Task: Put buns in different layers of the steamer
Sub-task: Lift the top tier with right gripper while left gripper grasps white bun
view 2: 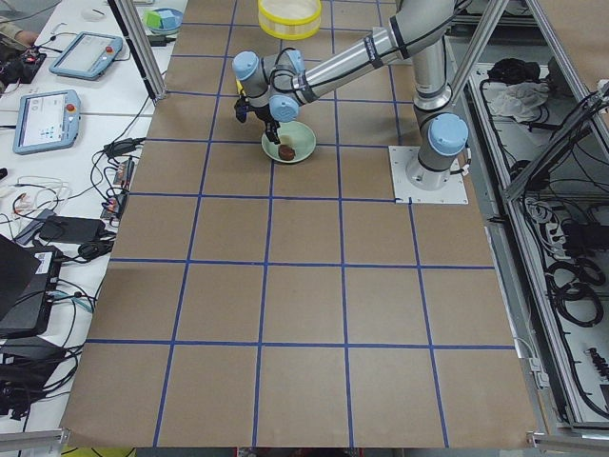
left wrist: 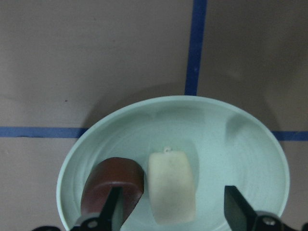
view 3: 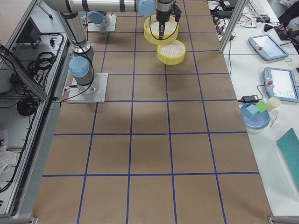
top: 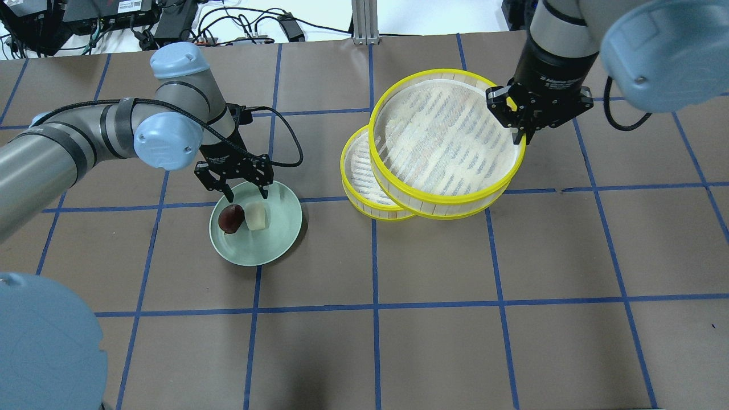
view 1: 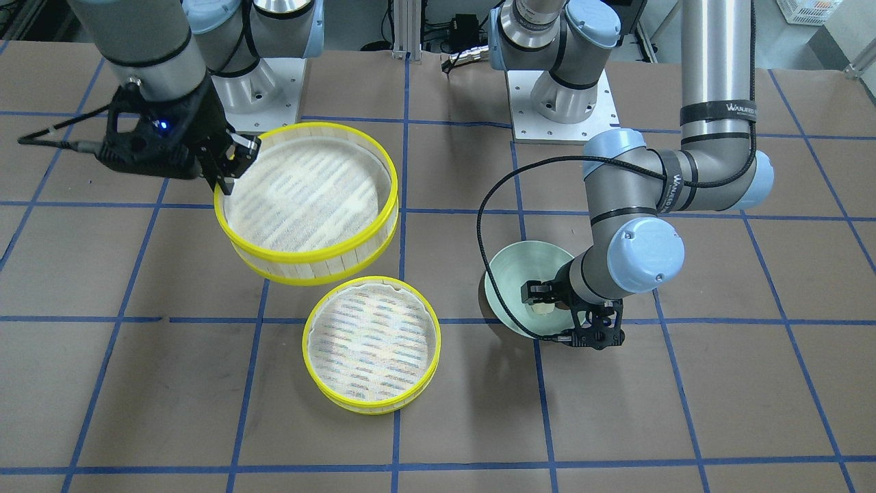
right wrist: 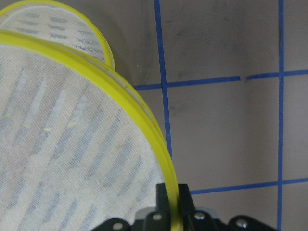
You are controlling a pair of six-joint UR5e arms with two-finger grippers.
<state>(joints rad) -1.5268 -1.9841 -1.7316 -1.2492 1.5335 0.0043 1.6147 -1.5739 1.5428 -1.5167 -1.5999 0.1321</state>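
Observation:
The cream-white bun [top: 256,217] and the reddish-brown bun [top: 230,218] lie side by side on a pale green plate [top: 267,245]. My left gripper [top: 246,196] is open and hangs just above them. In the left wrist view its fingers straddle the cream bun [left wrist: 172,186], and one finger stands in front of the brown bun [left wrist: 115,185]. My right gripper [top: 521,134] is shut on the yellow rim of one steamer layer [top: 444,136] and holds it lifted and slightly tilted. The other steamer layer [top: 359,171] rests on the table, partly under it. Both layers are empty.
The brown table cover carries a blue tape grid. The two arm bases [view 1: 561,103] stand at the robot's edge of the table. The left arm's black cable [view 1: 482,226] loops beside the plate [view 1: 520,274]. The resting layer [view 1: 373,342] lies toward the operators' side of the lifted one.

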